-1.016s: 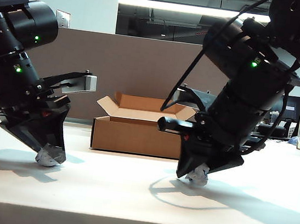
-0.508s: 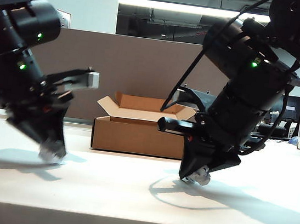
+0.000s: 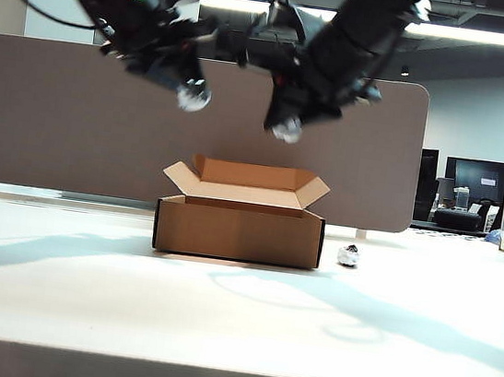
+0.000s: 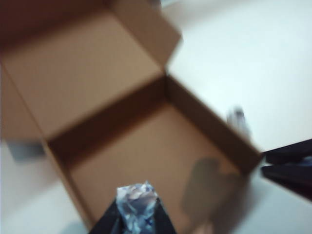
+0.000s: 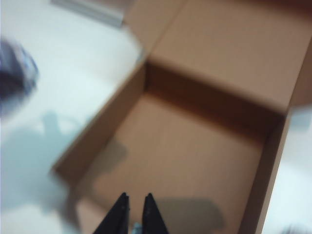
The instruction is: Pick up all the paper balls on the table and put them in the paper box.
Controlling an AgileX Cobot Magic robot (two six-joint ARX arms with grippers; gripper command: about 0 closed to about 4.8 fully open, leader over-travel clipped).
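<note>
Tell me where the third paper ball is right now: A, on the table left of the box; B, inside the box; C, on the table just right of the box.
C: a small paper ball lies on the table beside the box's right side.

Left gripper (image 3: 192,97), right gripper (image 3: 286,130) each clamp paper ball above paper box (image 3: 238,230); third ball (image 3: 348,255) on table (image 3: 235,316)

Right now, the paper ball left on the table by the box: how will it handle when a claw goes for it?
The small paper ball looks crumpled and roundish, so probably light, and it may scoot or roll on the smooth white table. It likely squashes rather than resists: the left claw pinches a similar wad.
</note>
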